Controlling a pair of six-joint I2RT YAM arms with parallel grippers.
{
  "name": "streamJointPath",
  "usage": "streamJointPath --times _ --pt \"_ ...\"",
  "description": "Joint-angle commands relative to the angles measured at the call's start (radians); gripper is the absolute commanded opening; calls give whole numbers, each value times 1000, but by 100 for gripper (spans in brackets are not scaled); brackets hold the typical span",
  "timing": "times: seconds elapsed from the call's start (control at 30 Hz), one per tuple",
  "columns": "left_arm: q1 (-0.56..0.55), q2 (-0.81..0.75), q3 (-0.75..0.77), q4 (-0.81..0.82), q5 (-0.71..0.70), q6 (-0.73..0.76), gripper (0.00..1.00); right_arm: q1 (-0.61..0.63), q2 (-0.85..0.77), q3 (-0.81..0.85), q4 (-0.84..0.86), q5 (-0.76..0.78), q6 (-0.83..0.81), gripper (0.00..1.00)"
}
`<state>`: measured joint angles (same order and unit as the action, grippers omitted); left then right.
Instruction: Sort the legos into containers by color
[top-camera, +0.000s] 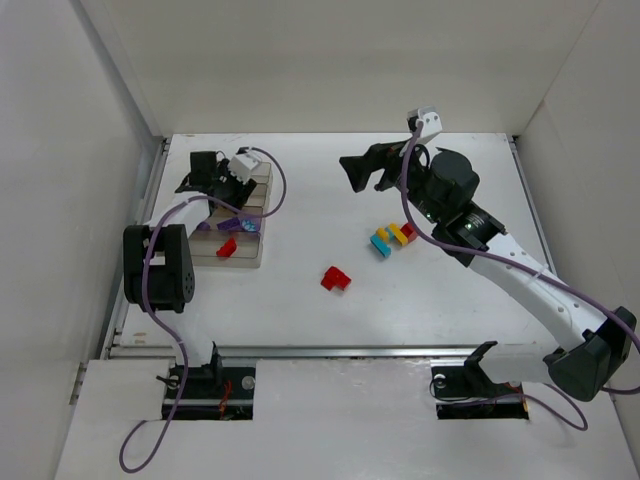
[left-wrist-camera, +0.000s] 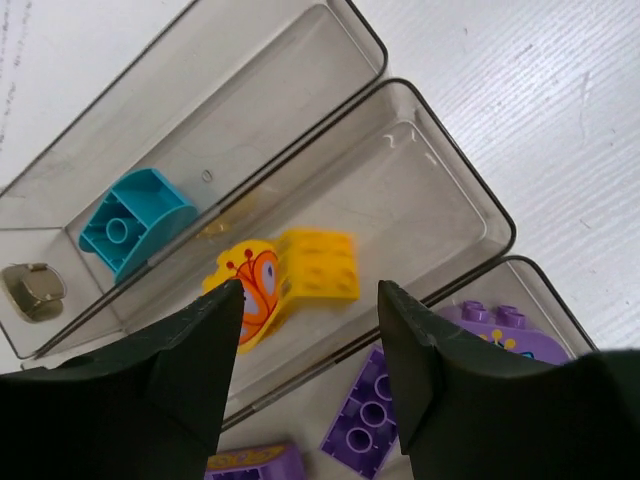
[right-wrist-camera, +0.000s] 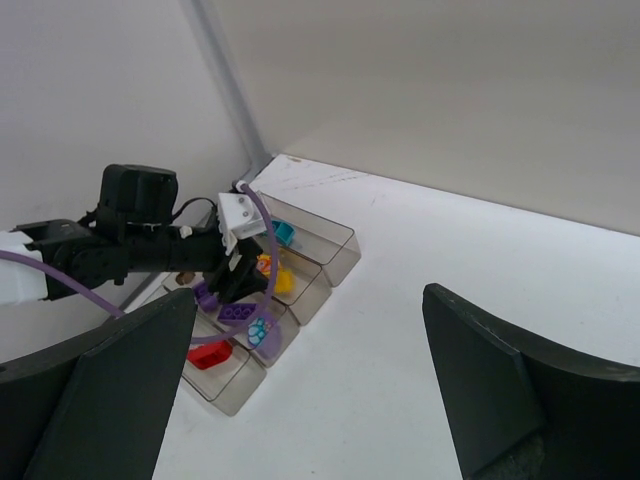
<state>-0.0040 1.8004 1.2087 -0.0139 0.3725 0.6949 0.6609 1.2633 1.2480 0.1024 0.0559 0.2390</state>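
The containers (top-camera: 256, 262) stand at the left as a row of clear smoky compartments (left-wrist-camera: 440, 130). From far to near they hold a teal lego (left-wrist-camera: 130, 215), a yellow lego (left-wrist-camera: 322, 262) with a printed orange face, purple legos (left-wrist-camera: 372, 425) and a red lego (top-camera: 227, 246). My left gripper (left-wrist-camera: 310, 330) hovers open and empty over the wall between the yellow and purple compartments. On the table lie a loose red lego (top-camera: 335, 278) and a teal, yellow and red cluster (top-camera: 392, 238). My right gripper (top-camera: 355, 172) hangs wide open and empty above the table's far middle, facing the containers (right-wrist-camera: 345, 250).
White walls close the table in at the back and on both sides. The left arm (right-wrist-camera: 140, 240) with its purple cable reaches over the containers from the left wall side. A small metal clasp (left-wrist-camera: 35, 290) sits in the teal compartment's end.
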Motion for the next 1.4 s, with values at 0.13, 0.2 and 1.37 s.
streamJointPath --times 0.13,0.2,1.37 --pt "4 7 92 -52 0 -31 57 -1 -7 31 14 -5 -27 100" --pt "4 -12 92 -52 9 -31 57 -1 -7 31 14 -5 -27 100" --pt "-79 -483 22 -316 137 -377 56 163 409 -22 -603 -258 -414 88"
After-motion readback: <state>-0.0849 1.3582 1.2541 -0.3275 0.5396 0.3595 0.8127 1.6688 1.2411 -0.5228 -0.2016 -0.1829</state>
